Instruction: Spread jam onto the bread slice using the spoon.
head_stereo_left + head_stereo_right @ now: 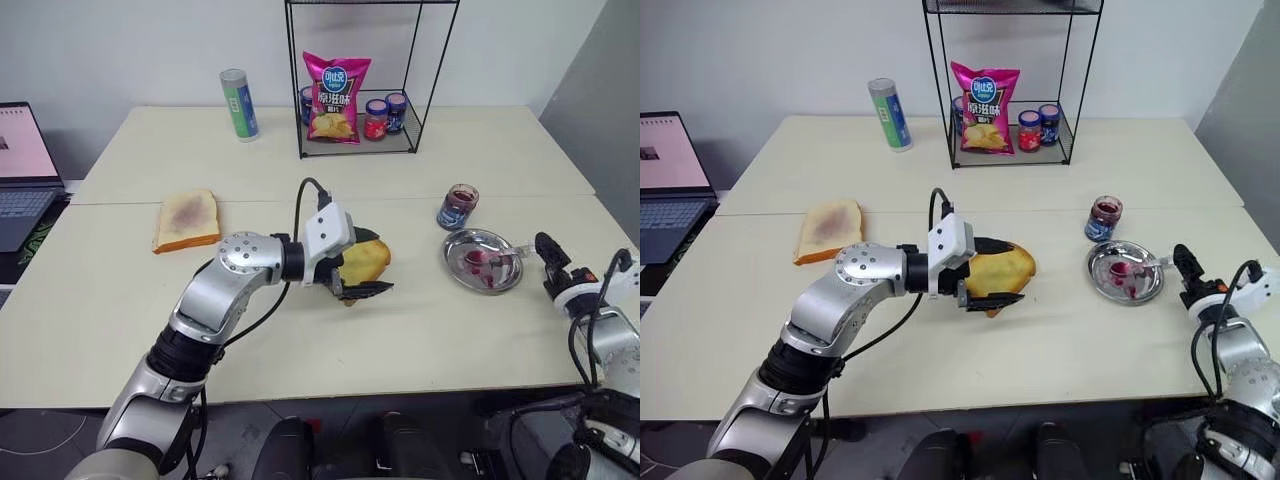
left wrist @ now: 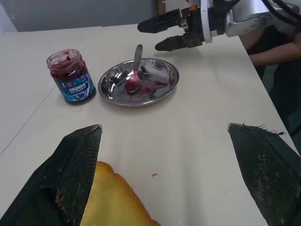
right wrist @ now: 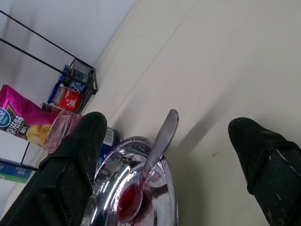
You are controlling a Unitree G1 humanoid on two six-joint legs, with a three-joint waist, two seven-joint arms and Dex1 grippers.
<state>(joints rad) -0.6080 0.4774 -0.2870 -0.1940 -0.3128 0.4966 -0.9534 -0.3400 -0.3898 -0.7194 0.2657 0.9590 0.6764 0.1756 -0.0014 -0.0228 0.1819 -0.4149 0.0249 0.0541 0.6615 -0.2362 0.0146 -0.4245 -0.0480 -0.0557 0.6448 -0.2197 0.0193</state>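
Note:
The golden bread slice [image 1: 362,262] lies at the table's middle. My left gripper [image 1: 384,263] is open around it, one finger on each side; in the left wrist view the bread slice [image 2: 113,197] sits against one finger. The spoon [image 1: 500,258] rests in a steel dish [image 1: 455,245], its bowl stained with jam and its handle over the rim. An open jar of jam [image 1: 458,205] stands just behind the dish. My right gripper [image 1: 548,250] is open and empty, just right of the dish, with the spoon's handle [image 3: 162,136] pointing toward it.
A paler bread slice with a dark stain [image 1: 186,220] lies at the left. At the back, a wire rack [image 1: 425,60] holds a chips bag [image 1: 336,97] and lidded jars [image 1: 376,118]. A cylindrical can [image 1: 239,103] stands beside it, and a laptop [image 1: 20,170] sits at the far left.

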